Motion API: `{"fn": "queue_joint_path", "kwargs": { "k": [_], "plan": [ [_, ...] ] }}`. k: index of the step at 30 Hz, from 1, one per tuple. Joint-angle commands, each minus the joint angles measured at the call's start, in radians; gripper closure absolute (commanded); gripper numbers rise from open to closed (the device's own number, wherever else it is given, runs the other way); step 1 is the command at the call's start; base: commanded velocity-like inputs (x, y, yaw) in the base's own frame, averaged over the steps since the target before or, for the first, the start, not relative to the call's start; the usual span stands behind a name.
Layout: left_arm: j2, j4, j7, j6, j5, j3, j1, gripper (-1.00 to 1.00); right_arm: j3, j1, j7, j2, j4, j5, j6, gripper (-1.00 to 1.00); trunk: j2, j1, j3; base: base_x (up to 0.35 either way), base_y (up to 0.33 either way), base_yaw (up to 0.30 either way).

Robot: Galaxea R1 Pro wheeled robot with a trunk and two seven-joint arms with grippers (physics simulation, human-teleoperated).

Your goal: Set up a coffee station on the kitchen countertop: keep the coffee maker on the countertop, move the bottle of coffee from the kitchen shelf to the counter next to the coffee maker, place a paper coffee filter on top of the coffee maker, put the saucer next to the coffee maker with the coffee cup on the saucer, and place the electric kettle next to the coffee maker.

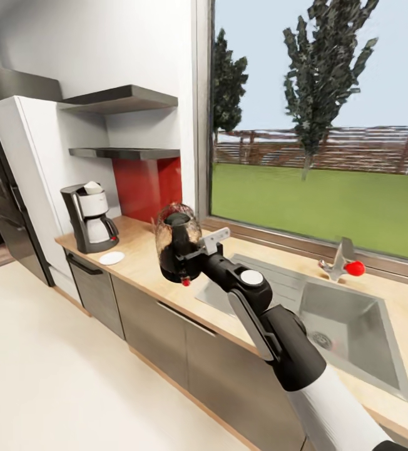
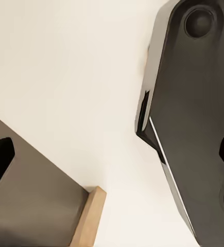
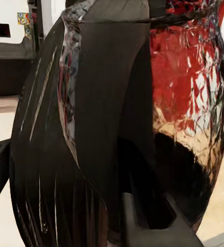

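My right gripper (image 1: 190, 253) is shut on the handle of the electric kettle (image 1: 176, 241), a rounded dark translucent kettle held upright in the air above the kitchen countertop (image 1: 142, 254). Up close, the kettle (image 3: 117, 128) spans the right wrist view. The black-and-white coffee maker (image 1: 91, 218) stands at the counter's left end with the white paper coffee filter (image 1: 92, 186) on top. The white saucer (image 1: 111, 257) lies just in front of it. The thin kitchen shelf (image 1: 126, 152) hangs above. My left gripper (image 2: 112, 157) is open over the floor. The bottle of coffee and the coffee cup are out of view.
A steel sink (image 1: 354, 351) with a red-knobbed tap (image 1: 343, 263) is set into the counter on the right, below a large window. A thicker dark board (image 1: 119, 98) hangs above the shelf. A tall white cabinet (image 1: 32, 175) bounds the counter's left end.
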Motion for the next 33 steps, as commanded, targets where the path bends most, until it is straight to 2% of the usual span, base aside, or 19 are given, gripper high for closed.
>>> {"fn": "queue_joint_path", "kwargs": {
  "k": [1, 15, 24, 29, 33],
  "plan": [
    [0.000, 0.000, -0.001, -0.003, -0.010, 0.008, 0.000, -1.00, 0.000, -0.001, 0.002, 0.000, 0.003, -0.001, 0.005, 1.00, -0.001, 0.001, -0.001, 0.295, 0.157, 0.000],
    [0.000, 0.000, -0.001, -0.008, -0.012, 0.005, 0.000, -1.00, 0.001, 0.001, 0.002, 0.000, 0.086, -0.001, -0.017, 1.00, -0.001, 0.001, -0.001, 0.311, 0.143, 0.000],
    [0.001, 0.000, -0.001, -0.013, -0.011, 0.004, 0.002, -1.00, 0.001, 0.001, 0.002, 0.000, 0.239, -0.001, -0.239, 1.00, -0.001, 0.001, -0.001, 0.315, 0.108, 0.000],
    [0.000, 0.000, -0.001, -0.014, -0.012, 0.002, 0.002, -1.00, 0.002, 0.001, 0.003, 0.001, 0.294, -0.003, -0.310, 1.00, -0.001, 0.001, -0.001, 0.186, 0.276, 0.000],
    [0.000, 0.000, -0.001, -0.015, -0.012, 0.002, 0.002, -1.00, 0.007, 0.002, 0.003, 0.002, 0.300, -0.003, -0.332, 1.00, -0.001, 0.001, -0.001, 0.068, 0.326, 0.000]
  ]
}}
